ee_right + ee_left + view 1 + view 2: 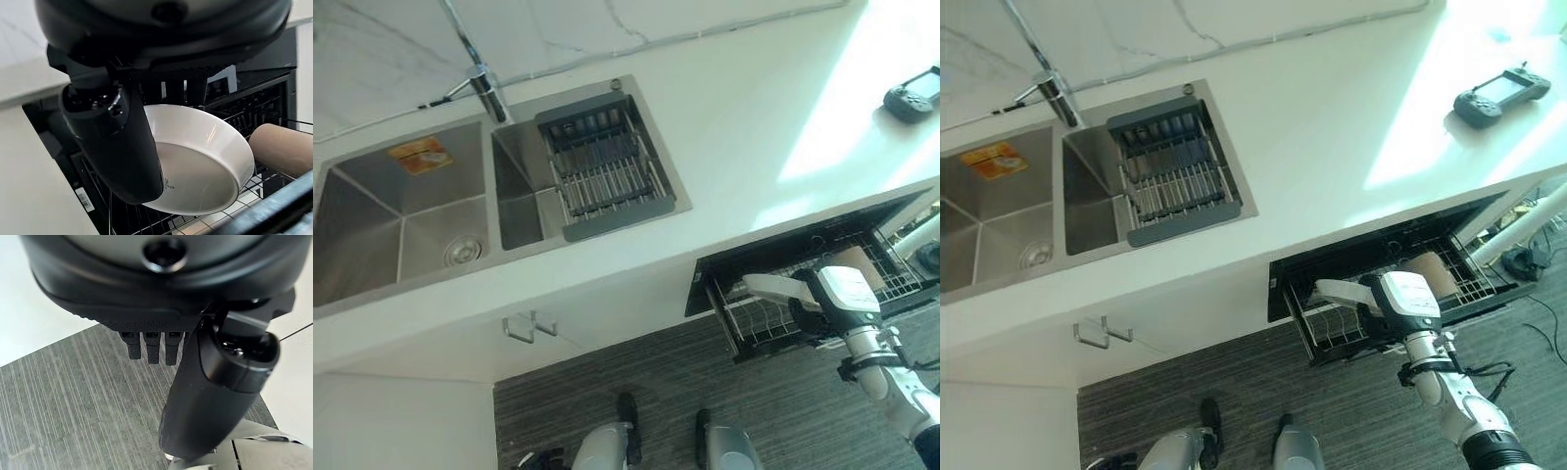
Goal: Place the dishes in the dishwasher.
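My right hand [832, 299] is over the pulled-out dishwasher rack [896, 284] under the counter at the right. Its thumb [117, 142] and fingers are curled on a white shallow dish [205, 156], which it holds tilted just above the rack wires; the dish's rim also sticks out to the left of the hand [1337, 292]. A tan cup [283, 147] lies in the rack beside the dish. My left hand [161, 298] hangs over the striped grey floor, fingers relaxed, holding nothing.
A double steel sink [406, 220] with a dark drying rack [602, 166] and faucet [484, 88] sits at the left of the white counter [744, 137]. A black game controller [913, 96] lies at the far right. A cabinet handle [529, 326] juts out below the counter.
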`<state>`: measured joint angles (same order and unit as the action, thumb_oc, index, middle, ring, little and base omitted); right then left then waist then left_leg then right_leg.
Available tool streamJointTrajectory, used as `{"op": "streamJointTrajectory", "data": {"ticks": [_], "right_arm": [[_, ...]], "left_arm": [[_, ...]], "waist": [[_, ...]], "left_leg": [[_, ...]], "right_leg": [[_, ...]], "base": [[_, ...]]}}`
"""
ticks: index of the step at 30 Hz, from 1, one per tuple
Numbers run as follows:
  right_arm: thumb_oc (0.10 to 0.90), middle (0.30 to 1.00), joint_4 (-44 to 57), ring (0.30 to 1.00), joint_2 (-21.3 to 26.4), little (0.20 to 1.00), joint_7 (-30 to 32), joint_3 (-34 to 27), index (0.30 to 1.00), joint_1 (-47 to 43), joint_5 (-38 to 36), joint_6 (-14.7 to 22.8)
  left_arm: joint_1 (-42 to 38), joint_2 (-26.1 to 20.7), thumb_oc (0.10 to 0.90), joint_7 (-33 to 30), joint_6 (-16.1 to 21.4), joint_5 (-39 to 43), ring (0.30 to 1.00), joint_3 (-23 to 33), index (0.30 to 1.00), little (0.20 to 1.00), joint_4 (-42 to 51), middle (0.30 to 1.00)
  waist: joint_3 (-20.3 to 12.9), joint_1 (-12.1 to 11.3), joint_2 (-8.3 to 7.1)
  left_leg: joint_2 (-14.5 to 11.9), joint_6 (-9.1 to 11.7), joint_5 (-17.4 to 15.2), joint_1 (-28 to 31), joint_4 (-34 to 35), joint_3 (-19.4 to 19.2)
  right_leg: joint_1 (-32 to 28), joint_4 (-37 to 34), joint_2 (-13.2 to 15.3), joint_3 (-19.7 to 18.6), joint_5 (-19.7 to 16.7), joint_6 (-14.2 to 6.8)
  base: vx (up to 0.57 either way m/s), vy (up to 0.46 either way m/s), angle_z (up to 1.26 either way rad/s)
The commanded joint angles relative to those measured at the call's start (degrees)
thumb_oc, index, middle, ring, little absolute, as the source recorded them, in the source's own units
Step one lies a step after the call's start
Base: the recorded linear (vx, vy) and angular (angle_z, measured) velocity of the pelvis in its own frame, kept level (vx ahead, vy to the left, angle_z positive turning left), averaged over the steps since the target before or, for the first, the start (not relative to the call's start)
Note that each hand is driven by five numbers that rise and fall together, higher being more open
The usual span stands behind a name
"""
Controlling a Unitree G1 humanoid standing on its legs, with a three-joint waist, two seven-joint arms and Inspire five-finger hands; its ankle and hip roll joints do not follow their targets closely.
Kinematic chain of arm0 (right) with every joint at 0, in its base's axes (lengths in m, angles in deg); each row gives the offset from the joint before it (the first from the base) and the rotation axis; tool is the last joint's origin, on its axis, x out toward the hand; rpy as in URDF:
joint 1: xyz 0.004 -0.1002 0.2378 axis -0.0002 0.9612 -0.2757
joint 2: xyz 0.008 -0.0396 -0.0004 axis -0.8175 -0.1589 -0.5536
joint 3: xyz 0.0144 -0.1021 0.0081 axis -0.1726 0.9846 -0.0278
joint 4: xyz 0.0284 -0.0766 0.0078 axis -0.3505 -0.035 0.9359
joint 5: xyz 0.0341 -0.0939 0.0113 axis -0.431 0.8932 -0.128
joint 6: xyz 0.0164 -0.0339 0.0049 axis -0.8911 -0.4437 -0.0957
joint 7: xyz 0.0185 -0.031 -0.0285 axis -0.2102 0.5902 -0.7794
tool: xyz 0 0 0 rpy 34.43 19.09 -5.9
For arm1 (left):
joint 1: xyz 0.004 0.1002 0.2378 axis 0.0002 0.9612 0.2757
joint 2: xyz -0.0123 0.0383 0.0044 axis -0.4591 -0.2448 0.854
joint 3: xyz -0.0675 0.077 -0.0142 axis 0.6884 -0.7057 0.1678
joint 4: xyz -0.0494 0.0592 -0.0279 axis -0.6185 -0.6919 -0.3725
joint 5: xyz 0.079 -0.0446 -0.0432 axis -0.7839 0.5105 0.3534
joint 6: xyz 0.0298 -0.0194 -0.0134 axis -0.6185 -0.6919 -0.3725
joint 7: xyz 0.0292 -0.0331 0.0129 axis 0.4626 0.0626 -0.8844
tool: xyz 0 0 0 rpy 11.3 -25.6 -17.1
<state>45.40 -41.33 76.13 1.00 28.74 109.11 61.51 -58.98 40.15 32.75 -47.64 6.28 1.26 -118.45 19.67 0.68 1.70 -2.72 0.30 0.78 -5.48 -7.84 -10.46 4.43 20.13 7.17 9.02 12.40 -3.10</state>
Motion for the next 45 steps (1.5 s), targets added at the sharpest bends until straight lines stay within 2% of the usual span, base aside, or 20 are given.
{"op": "streamJointTrajectory", "data": {"ticks": [1, 2, 3, 7, 10, 15, 17, 18, 20, 23, 25, 26, 28, 30, 37, 40, 45], "right_arm": [[0.400, 0.300, 2.9, 0.300, 1.8, 0.300, 2.5, -2.4, 0.300, -9.3, -7.5, -1.5], [0.400, 0.300, 2.5, 0.300, 1.8, 0.300, 1.9, -2.2, 0.300, -10.0, -8.9, -2.2], [0.400, 0.300, 1.3, 0.300, 1.7, 0.300, 0.5, -1.6, 0.300, -12.4, -11.8, -4.6], [0.400, 0.300, -0.3, 0.300, 2.0, 0.300, -2.4, -1.5, 0.300, -16.0, -14.0, -7.5], [0.400, 0.300, -2.3, 0.300, 2.1, 0.300, -7.0, -1.6, 0.300, -19.1, -20.1, -12.2], [0.400, 0.300, -7.0, 0.300, 0.8, 0.300, -12.1, -0.8, 0.300, -21.7, -20.7, -16.1], [0.400, 0.300, -9.0, 0.300, 0.5, 0.300, -14.4, 0.0, 0.300, -23.0, -18.0, -17.2], [0.400, 0.300, -9.3, 0.300, 0.6, 0.300, -14.6, 0.5, 0.300, -23.3, -18.4, -19.0], [0.400, 0.300, -11.0, 0.300, 0.5, 0.300, -13.1, 1.1, 0.300, -24.5, -19.3, -21.5], [0.400, 0.300, -14.9, 0.300, -0.1, 0.300, -6.1, 1.3, 0.300, -26.3, -18.7, -25.3], [0.400, 0.300, -17.7, 0.300, -1.5, 0.300, 1.1, 1.5, 0.300, -27.3, -20.4, -27.7], [0.400, 0.300, -19.9, 0.300, -3.5, 0.300, 5.8, 1.5, 0.300, -29.3, -18.8, -29.6], [0.400, 0.300, -21.1, 0.300, -4.7, 0.300, 9.6, 2.6, 0.300, -30.9, -16.6, -31.9], [0.400, 0.300, -22.9, 0.300, -5.5, 0.300, 13.8, 3.7, 0.300, -32.6, -17.6, -33.6], [0.400, 0.300, -25.7, 0.300, -8.9, 0.300, 20.9, 6.4, 0.300, -35.8, -19.8, -38.3], [0.400, 0.300, -26.9, 0.300, -10.2, 0.300, 23.1, 7.4, 0.300, -36.8, -20.5, -38.4], [0.400, 0.300, -28.2, 0.300, -12.4, 0.300, 22.9, 9.7, 0.300, -39.0, -20.0, -37.8]], "left_arm": [[0.5, -3.3, 0.800, 0.4, -1.1, 1.6, 0.900, -1.8, 0.900, 0.900, 1.1, 0.900], [0.5, -3.4, 0.800, 0.4, -1.2, 1.8, 0.900, -1.9, 0.900, 0.900, 1.2, 0.900], [0.1, -3.5, 0.800, 0.2, -1.3, 2.6, 0.900, -2.6, 0.900, 0.900, 1.2, 0.900], [-0.7, -3.9, 0.800, 0.2, -2.0, 3.4, 0.900, -3.0, 0.900, 0.900, 1.9, 0.900], [-1.2, -4.2, 0.800, 0.1, -2.6, 4.2, 0.900, -3.3, 0.900, 0.900, 2.3, 0.900], [-2.0, -4.7, 0.800, -0.3, -3.0, 4.4, 0.900, -4.0, 0.900, 0.900, 2.5, 0.900], [-2.5, -5.2, 0.800, -0.2, -3.1, 4.9, 0.900, -4.2, 0.900, 0.900, 2.6, 0.900], [-2.8, -5.3, 0.800, -0.2, -3.6, 4.8, 0.900, -4.1, 0.900, 0.900, 3.1, 0.900], [-3.5, -5.8, 0.800, -0.4, -3.9, 5.7, 0.900, -4.4, 0.900, 0.900, 3.1, 0.900], [-4.4, -5.9, 0.800, -0.6, -4.0, 6.9, 0.900, -5.0, 0.900, 0.900, 2.8, 0.900], [-5.0, -5.4, 0.800, -1.0, -3.2, 7.9, 0.900, -6.1, 0.900, 0.900, 2.2, 0.900], [-6.1, -5.1, 0.800, -1.4, -2.1, 9.7, 0.900, -7.4, 0.900, 0.900, 1.4, 0.900], [-7.2, -4.8, 0.800, -1.8, -2.1, 10.5, 0.900, -8.0, 0.900, 0.900, 1.4, 0.900], [-8.0, -4.6, 0.800, -1.9, -1.5, 11.2, 0.900, -8.4, 0.900, 0.900, 1.0, 0.900], [-10.4, -3.7, 0.800, -2.7, -0.6, 14.5, 0.900, -10.4, 0.900, 0.900, 0.6, 0.900], [-11.2, -3.3, 0.800, -2.7, 0.1, 15.4, 0.900, -11.1, 0.900, 0.900, 0.3, 0.900], [-12.3, -2.4, 0.800, -3.5, 0.2, 17.2, 0.900, -12.3, 0.900, 0.900, 0.8, 0.900]], "waist": [[-1.4, -0.7, -1.39], [-1.3, -0.9, -1.30], [-0.8, -1.7, -1.09], [0.0, -2.5, -0.92], [0.8, -3.2, -0.97], [1.6, -4.1, -1.22], [2.1, -4.4, -1.28], [2.4, -4.6, -1.31], [2.9, -4.8, -1.33], [3.7, -5.0, -1.12], [4.5, -5.2, -0.56], [5.5, -5.3, 0.23], [6.4, -5.4, 0.79], [7.1, -5.7, 1.21], [9.0, -6.0, 2.36], [9.7, -6.1, 2.74], [10.1, -6.6, 3.34]], "left_leg": [[-0.3, -0.8, -16.0, 0.9, -9.3, 2.2], [-0.3, -0.7, -15.9, 0.6, -9.3, 2.4], [-0.4, -0.3, -15.4, -0.1, -9.3, 2.8], [-0.6, 0.0, -14.7, -1.1, -9.3, 3.1], [-0.5, 0.1, -14.3, -1.4, -9.3, 3.4], [-0.4, 0.0, -14.0, -1.4, -9.3, 3.6], [-0.3, -0.2, -13.9, -1.4, -9.3, 3.8], [-0.2, -0.3, -13.8, -1.6, -9.3, 3.9], [0.0, -0.5, -13.8, -1.9, -9.3, 4.3], [0.3, -0.7, -13.7, -2.5, -9.3, 4.8], [0.7, -1.0, -13.7, -2.9, -9.3, 5.1], [0.9, -1.2, -13.5, -3.9, -9.3, 5.2], [1.1, -1.4, -13.3, -4.8, -9.3, 5.3], [1.3, -1.4, -13.0, -5.7, -9.3, 5.3], [1.6, -1.6, -12.1, -8.0, -9.3, 5.2], [1.8, -1.7, -11.7, -9.0, -9.3, 5.4], [2.1, -1.8, -11.0, -11.0, -9.3, 5.6]], "right_leg": [[1.0, -2.9, -1.3, 2.7, 1.6, -0.3], [1.0, -2.9, -1.4, 2.9, 1.6, -0.2], [1.1, -2.9, -1.4, 3.4, 1.7, 0.0], [1.4, -2.9, -1.4, 4.1, 1.6, 0.3], [1.3, -2.9, -1.4, 4.5, 1.5, 0.6], [1.0, -2.9, -1.3, 4.9, 1.2, 0.7], [1.0, -2.9, -1.3, 4.8, 1.0, 0.7], [1.2, -2.9, -1.3, 4.8, 0.8, 0.7], [1.5, -2.9, -1.5, 4.5, 0.6, 0.7], [2.1, -2.9, -1.7, 4.0, 0.1, 0.7], [2.6, -2.9, -1.8, 3.7, -0.1, 0.6], [3.7, -2.9, -1.8, 3.3, -0.4, 0.6], [4.6, -2.9, -1.9, 3.1, -0.7, 0.7], [5.4, -2.9, -1.8, 3.1, -0.9, 0.6], [7.7, -2.9, -1.5, 3.4, -1.8, 0.6], [8.8, -2.9, -1.4, 3.5, -2.2, 0.7], [10.6, -2.9, -1.3, 3.8, -2.8, 0.9]], "base": [[-0.02, -0.002, 0.20], [-0.03, -0.003, 0.36], [-0.04, 0.000, 0.35], [-0.04, 0.012, 0.21], [-0.01, 0.014, 0.11], [0.00, 0.004, 0.06], [0.02, -0.004, 0.08], [0.00, -0.008, 0.09], [0.00, -0.004, 0.03], [0.00, 0.000, 0.00], [-0.05, 0.053, -0.06], [-0.10, 0.085, -0.08], [-0.11, 0.064, -0.07], [-0.09, 0.040, 0.02], [-0.05, 0.044, -0.01], [-0.03, 0.039, 0.00], [-0.01, 0.029, 0.00]]}}
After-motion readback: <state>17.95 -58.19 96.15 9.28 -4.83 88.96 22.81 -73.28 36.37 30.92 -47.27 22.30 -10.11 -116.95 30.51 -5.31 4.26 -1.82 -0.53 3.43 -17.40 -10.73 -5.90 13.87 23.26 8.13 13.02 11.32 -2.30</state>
